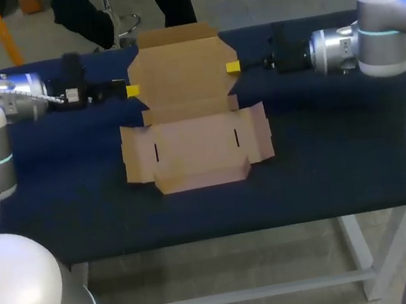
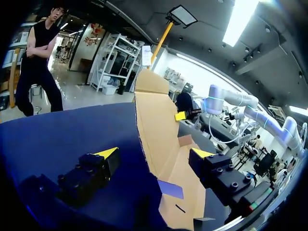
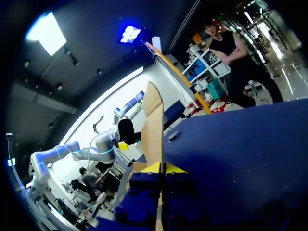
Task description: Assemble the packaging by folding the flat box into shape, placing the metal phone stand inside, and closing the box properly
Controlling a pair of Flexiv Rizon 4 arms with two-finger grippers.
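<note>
A flat brown cardboard box lies unfolded in the middle of the blue table. Its rear panel stands raised. My right gripper is at that panel's right edge; in the right wrist view the gripper is shut on the thin cardboard panel. My left gripper is at the panel's left edge. In the left wrist view it is open, with the panel's edge between its spread fingers. A small grey object, likely the metal phone stand, lies on the table behind the raised panel.
The table is covered in dark blue cloth, with bare cloth to the left, right and front of the box. Both arms come in low over the table's rear half from the sides.
</note>
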